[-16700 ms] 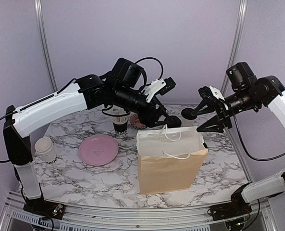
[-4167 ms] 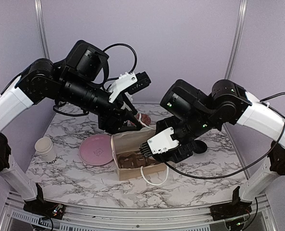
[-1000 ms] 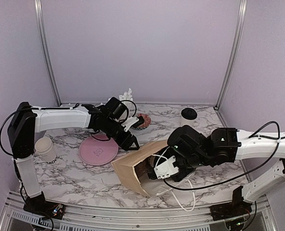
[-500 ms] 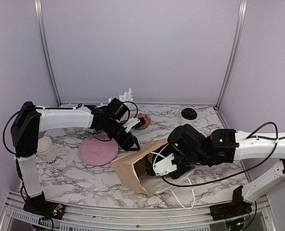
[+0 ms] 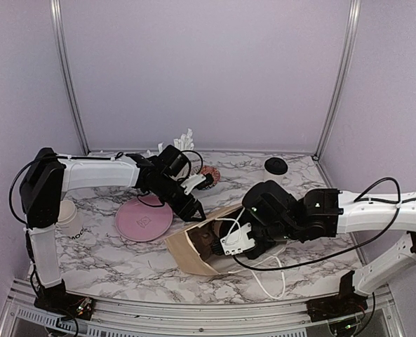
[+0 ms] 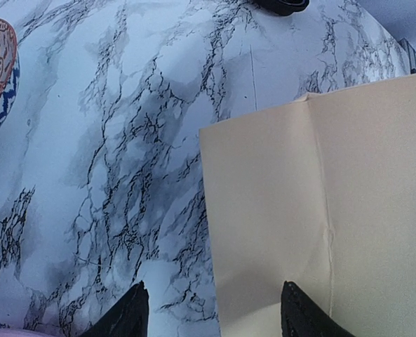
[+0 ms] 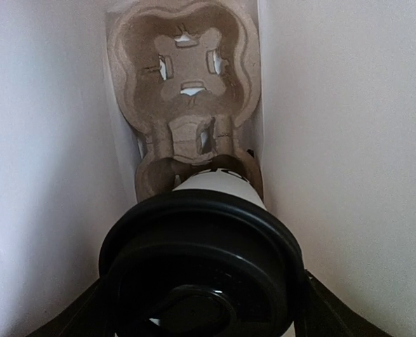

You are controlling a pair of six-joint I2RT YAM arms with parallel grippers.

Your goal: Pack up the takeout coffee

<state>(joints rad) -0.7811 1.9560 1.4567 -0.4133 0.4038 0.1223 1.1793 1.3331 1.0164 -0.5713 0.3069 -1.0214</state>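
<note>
The paper bag (image 5: pixel 186 251) lies tipped on its side on the marble table, its mouth facing right. Inside, in the right wrist view, the takeout coffee (image 7: pixel 215 184), a white cup with a black lid (image 7: pixel 200 253), sits in one pocket of a brown cardboard carrier (image 7: pixel 183 70). My right gripper (image 7: pixel 200 312) reaches into the bag's mouth (image 5: pixel 222 242), one finger on each side of the lid, holding the cup. My left gripper (image 5: pixel 196 210) hovers open over the bag's upper rear edge. Its two fingertips straddle the edge of the bag (image 6: pixel 334 210) and hold nothing (image 6: pixel 215 312).
A pink plate (image 5: pixel 144 219) lies left of the bag and white lidless cups (image 5: pixel 67 216) stand at the far left. A patterned dish (image 5: pixel 208 175), white straws (image 5: pixel 185 138) and another black-lidded cup (image 5: pixel 275 167) are at the back. The bag's white cord handle (image 5: pixel 271 277) trails near the front edge.
The bag has tipped onto its side, with the right gripper now inside its mouth. The left gripper has edged toward the bag's upper edge.
</note>
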